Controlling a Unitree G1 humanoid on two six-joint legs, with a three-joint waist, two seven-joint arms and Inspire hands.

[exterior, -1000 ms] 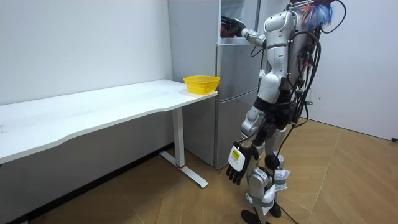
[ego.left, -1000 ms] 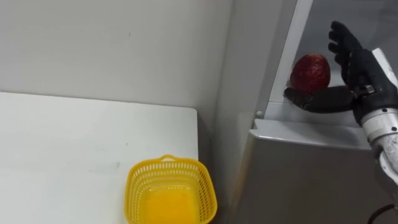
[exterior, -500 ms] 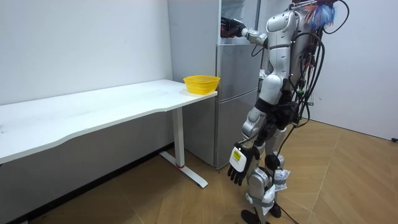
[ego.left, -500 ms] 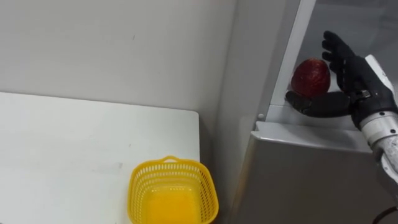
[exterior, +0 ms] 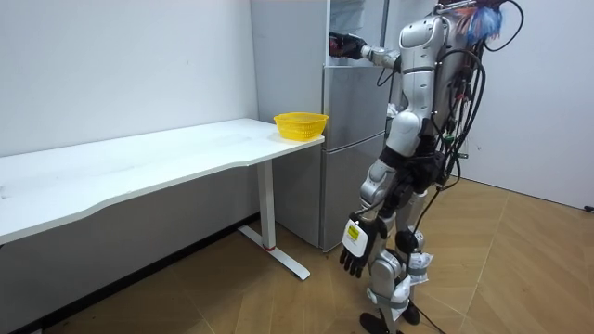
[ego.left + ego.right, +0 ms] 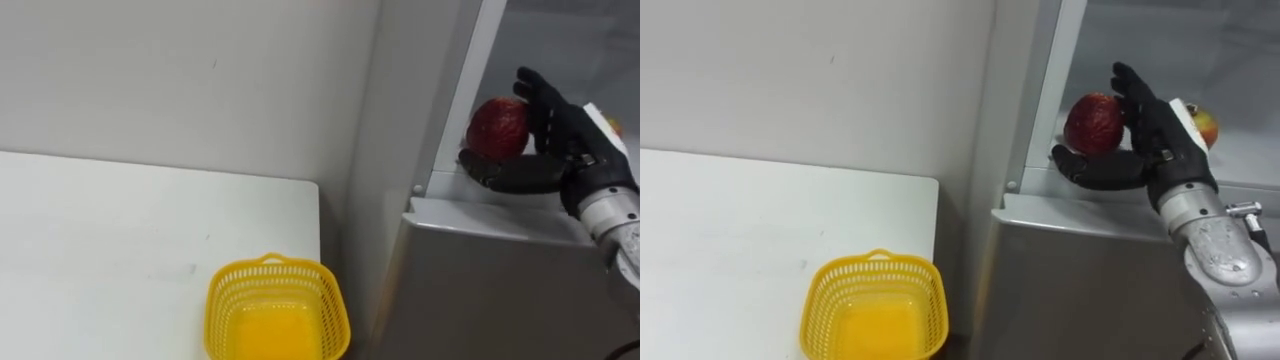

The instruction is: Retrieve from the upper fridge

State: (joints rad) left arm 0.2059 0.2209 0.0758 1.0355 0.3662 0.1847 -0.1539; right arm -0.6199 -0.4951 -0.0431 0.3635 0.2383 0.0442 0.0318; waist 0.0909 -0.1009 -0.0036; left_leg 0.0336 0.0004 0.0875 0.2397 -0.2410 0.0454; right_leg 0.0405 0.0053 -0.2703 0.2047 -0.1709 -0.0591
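Right hand (image 6: 562, 145) reached into the open upper compartment of the fridge (image 6: 480, 280), at the compartment's front sill. Its thumb stretched out below and in front of the red fruit (image 6: 497, 127). Its fingers (image 6: 538, 98) stood nearly straight against the fruit's right side, apart from the thumb and not wrapped round the fruit, which sat cupped between them just inside the sill.

The right eye view showed a second fruit (image 6: 1206, 126), yellow and red, deeper in the compartment behind the hand. In the left eye view the hand covered almost all of it. To the left of the fridge, a yellow basket (image 6: 272, 262) stood at the near corner of a white table (image 6: 120, 230) that butted up to the fridge's side.

The room view showed the robot standing upright in front of the fridge with its right arm raised to the upper compartment. Its left hand (image 5: 357, 246) hung low by the leg, fingers loose.

A second earlier the fingers had stood clear of the fruit, further right and higher. They had since closed in against it, while the fruit itself had stayed where it was.
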